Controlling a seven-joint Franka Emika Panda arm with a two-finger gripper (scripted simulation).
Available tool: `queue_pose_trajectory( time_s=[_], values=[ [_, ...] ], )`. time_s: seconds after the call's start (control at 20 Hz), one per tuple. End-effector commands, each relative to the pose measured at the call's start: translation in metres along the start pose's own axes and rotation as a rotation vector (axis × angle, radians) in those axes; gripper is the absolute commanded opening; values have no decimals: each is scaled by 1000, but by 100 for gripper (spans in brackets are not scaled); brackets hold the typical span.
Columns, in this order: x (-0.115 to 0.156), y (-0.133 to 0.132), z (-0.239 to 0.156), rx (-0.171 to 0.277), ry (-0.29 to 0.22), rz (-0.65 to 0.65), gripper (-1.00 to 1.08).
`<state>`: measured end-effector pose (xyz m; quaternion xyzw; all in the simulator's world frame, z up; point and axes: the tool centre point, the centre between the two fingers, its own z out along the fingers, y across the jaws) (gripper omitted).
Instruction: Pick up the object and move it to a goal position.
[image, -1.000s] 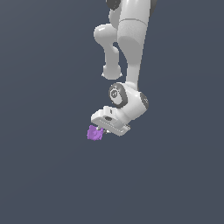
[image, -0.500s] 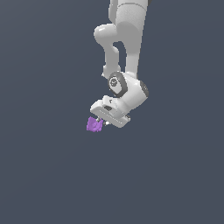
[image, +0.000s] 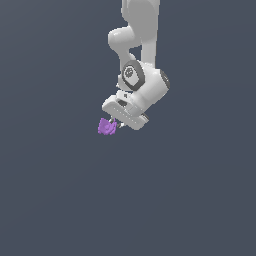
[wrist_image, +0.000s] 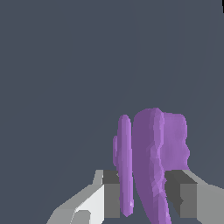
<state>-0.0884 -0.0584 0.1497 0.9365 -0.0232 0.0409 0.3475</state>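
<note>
The white two-fingered gripper is clamped on the small bright purple lumpy block, holding it only by its edge; a sudden swing might shake it loose.

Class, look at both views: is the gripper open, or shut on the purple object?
Shut on it. In the wrist view the purple object sits between the gripper's dark fingers; the exterior view shows it held at the fingertips.

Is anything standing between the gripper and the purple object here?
Nothing visible does. In the wrist view the purple object sits directly between the jaws of the gripper, already gripped. Around them the exterior view shows only plain grey background, and no goal marker appears.
</note>
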Motion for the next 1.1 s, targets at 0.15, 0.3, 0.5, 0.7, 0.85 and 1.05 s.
queue_pose_trajectory(
  time_s=[0.15, 0.3, 0.5, 0.7, 0.85, 1.05],
  values=[
    [-24, 22, -22, -1, 1, 0, -100],
    [-34, 32, -32, -1, 1, 0, -100],
    [-44, 42, -43, -3, 1, 1, -100],
    [-51, 49, -50, -4, 1, 1, -100],
    [-54, 52, -53, -5, 1, 2, -100],
    [-55, 53, -55, -5, 1, 2, -100]
  ],
)
